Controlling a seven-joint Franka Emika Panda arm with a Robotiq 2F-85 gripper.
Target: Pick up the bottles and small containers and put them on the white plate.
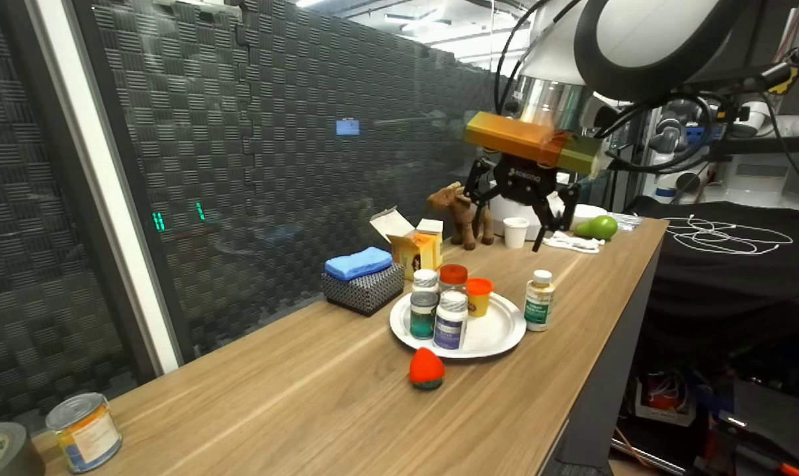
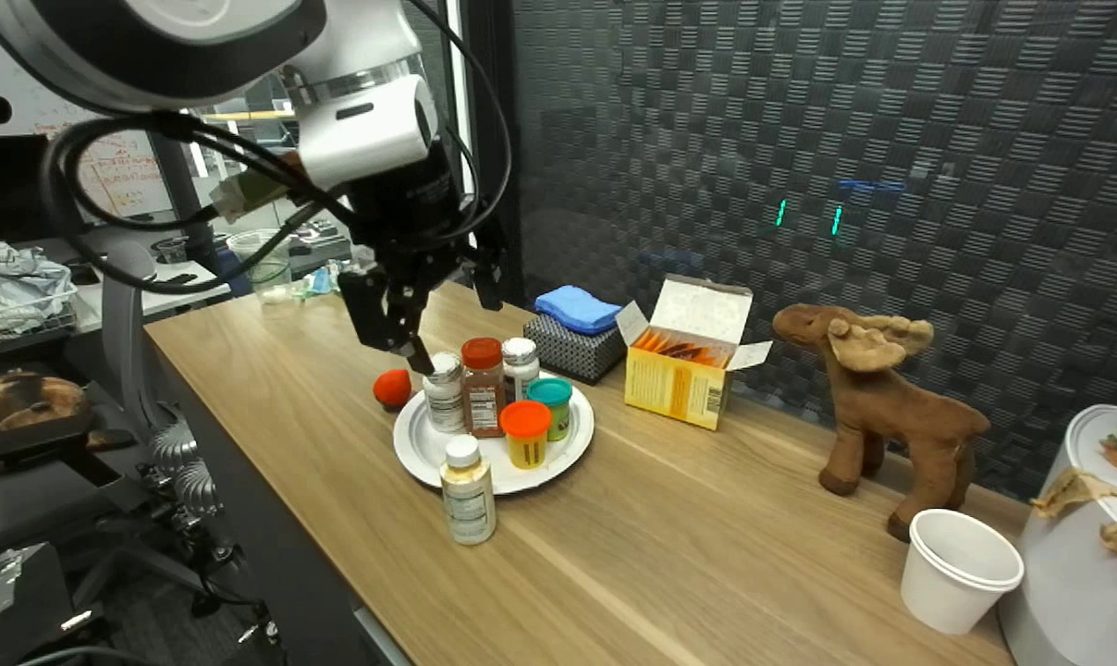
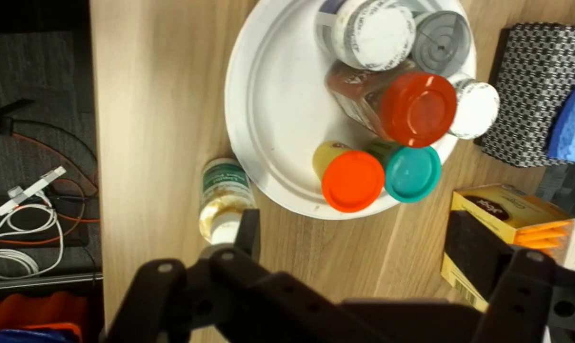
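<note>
Black jaws, spread wide apart, hang above the bench (image 1: 274,410), and in the wrist view one side of them cuts across the top of the green-labelled bottle (image 3: 225,183)! That one stands upright on the bench, just beside the white plate (image 3: 285,128); touching it or not, I can't call.

Onto the plate, and it's busy: the orange-lidded tub (image 1: 479,305), right alongside the teal-lidded tub (image 2: 559,422), then the red-capped jar (image 2: 483,393), with the purple-labelled bottle (image 1: 449,325), the grey-topped container (image 1: 422,324) and a white-capped bottle (image 2: 521,368) packed around it. All upright!

Over to the small red piece (image 1: 426,367), on the bench near the plate. Further out, a blue cloth (image 2: 577,308) lies on the patterned box (image 2: 568,348), near an open yellow carton (image 2: 671,388), then a brown toy moose (image 2: 901,412) and white cups (image 2: 956,578). Close together, in an exterior view, sit the tin can (image 1: 88,437) and tape roll (image 1: 17,456).
</note>
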